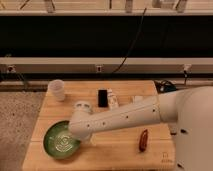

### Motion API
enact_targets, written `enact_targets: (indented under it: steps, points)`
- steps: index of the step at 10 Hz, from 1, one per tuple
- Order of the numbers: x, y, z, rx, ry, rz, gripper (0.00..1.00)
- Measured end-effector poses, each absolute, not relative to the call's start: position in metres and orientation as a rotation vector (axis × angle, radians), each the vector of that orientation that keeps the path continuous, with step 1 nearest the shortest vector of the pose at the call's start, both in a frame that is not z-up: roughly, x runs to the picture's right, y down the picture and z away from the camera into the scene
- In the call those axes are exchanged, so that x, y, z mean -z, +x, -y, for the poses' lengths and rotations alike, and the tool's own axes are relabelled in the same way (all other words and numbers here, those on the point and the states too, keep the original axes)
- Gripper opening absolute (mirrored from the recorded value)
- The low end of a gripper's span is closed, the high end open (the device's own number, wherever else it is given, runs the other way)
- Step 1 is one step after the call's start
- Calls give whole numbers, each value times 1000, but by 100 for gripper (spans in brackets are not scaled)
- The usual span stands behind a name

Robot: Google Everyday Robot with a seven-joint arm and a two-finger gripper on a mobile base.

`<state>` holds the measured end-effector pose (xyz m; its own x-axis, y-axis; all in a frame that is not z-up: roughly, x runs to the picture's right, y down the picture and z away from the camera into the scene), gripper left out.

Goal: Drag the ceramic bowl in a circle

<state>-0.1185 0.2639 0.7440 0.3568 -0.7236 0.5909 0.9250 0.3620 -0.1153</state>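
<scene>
1. First, we locate the ceramic bowl [60,141]. It sits at the front left corner of the wooden table top [115,152], well apart from the white cup [57,90] at the back left.
2. We check the gripper [80,134]. It hangs at the bowl's right rim, under the end of the arm. Its jaws stand wide open, but the wrist hides them, so we cannot tell whether they hold anything.
3. We judge the step in hand to be the slow approach to the bowl. Then we load the rim or inner wall lightly downward, so that the bowl slides and does not tip.
4. We steer the circle towards the table's centre, because the bowl lies near the left and front edges.
5. We route the path clear of the brown object [143,140] at the front right.
6. We move slowly, so that contact is not lost.
</scene>
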Motion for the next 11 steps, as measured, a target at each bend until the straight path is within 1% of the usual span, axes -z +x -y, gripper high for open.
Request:
enact_targets:
  steps: [11]
  points:
    - [-755, -120, -270, 1107, -525, 526, 80]
